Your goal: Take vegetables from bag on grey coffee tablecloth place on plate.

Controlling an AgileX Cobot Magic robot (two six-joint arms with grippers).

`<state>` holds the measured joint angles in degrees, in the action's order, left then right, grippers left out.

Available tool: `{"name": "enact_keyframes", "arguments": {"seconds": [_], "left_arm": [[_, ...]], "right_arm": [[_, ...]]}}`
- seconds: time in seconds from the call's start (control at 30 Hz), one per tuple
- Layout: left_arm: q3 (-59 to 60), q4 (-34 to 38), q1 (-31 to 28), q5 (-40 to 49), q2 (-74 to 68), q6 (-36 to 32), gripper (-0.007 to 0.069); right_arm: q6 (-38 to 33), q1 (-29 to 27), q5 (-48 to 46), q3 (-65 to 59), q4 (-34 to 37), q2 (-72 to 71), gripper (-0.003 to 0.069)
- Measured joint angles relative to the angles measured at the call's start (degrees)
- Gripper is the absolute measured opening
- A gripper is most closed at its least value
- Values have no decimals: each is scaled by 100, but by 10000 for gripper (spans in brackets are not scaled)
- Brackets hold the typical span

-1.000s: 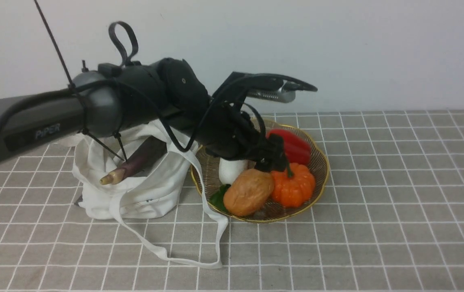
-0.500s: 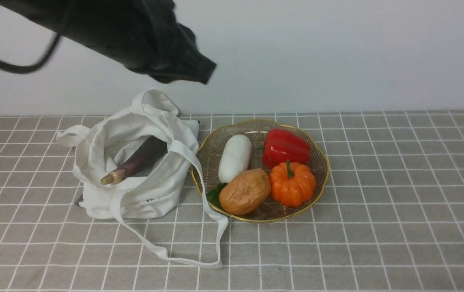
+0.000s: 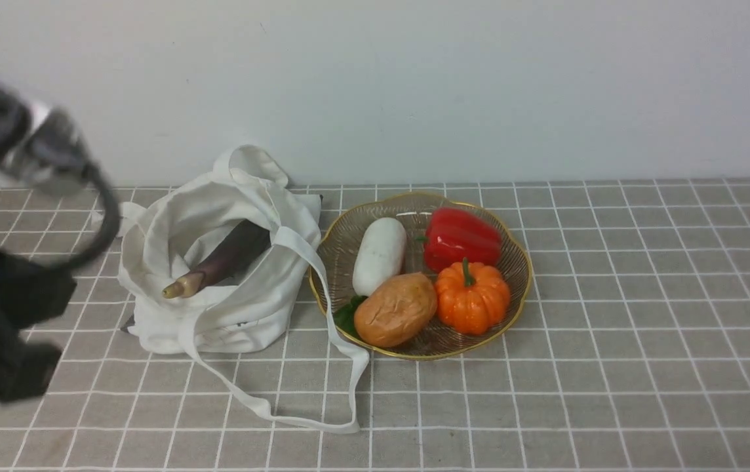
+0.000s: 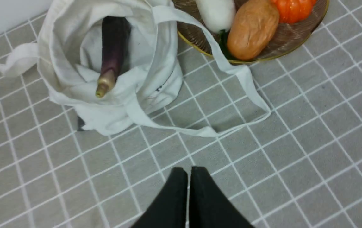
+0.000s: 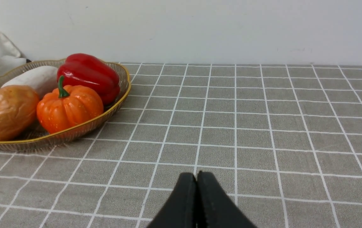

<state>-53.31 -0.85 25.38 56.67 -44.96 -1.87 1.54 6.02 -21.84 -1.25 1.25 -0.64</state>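
The white bag (image 3: pixel 237 314) lies open on the grey tablecloth (image 3: pixel 611 328), left of the plate (image 3: pixel 518 259). The purple eggplant (image 3: pixel 227 257) lies in the bag, tan stem poking out. The orange-brown potato (image 3: pixel 396 309) rests at the plate's front. My left arm (image 3: pixel 1 328) is a dark blur at the far left, clear of the bag. In the left wrist view my left gripper (image 4: pixel 189 171) is shut and empty, above cloth in front of the bag (image 4: pixel 155 79) and eggplant (image 4: pixel 113 50). My right gripper (image 5: pixel 196 175) is shut and empty, right of the plate (image 5: pixel 124 76).
The plate also holds an orange pumpkin (image 3: pixel 472 298), a red pepper (image 3: pixel 461 237) and a white radish (image 3: pixel 380 255). A bag strap (image 3: pixel 349 367) loops over the plate's front-left rim onto the cloth. A white wall stands behind.
My left arm has left the plate, risen, and swung to the far left and down. The potato stays on the plate. The bag and eggplant have not moved.
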Motion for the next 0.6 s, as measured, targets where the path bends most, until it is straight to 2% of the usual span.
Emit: {"name": "enact_keyframes", "arguments": {"seconds": [0.07, 0.17, 0.2, 0.23, 0.27, 0.4, 0.6], "left_arm": [[536, 85, 0, -489, 416, 105, -5], [1963, 493, -4, -2100, 1227, 323, -5], [2030, 512, -4, -2188, 1262, 329, -5], [2550, 703, -4, -2892, 1537, 365, -5], [2744, 805, -4, -3144, 1660, 372, -5], [3353, 945, -4, -3745, 1914, 389, -5], [3830, 951, -4, -3581, 1956, 389, -5]], "right_arm": [[0, 0, 0, 0, 0, 0, -15], [0, 0, 0, 0, 0, 0, -15], [0, 0, 0, 0, 0, 0, -15], [0, 0, 0, 0, 0, 0, -15], [0, 0, 0, 0, 0, 0, -15], [0, 0, 0, 0, 0, 0, -15], [0, 0, 0, 0, 0, 0, -15]]}}
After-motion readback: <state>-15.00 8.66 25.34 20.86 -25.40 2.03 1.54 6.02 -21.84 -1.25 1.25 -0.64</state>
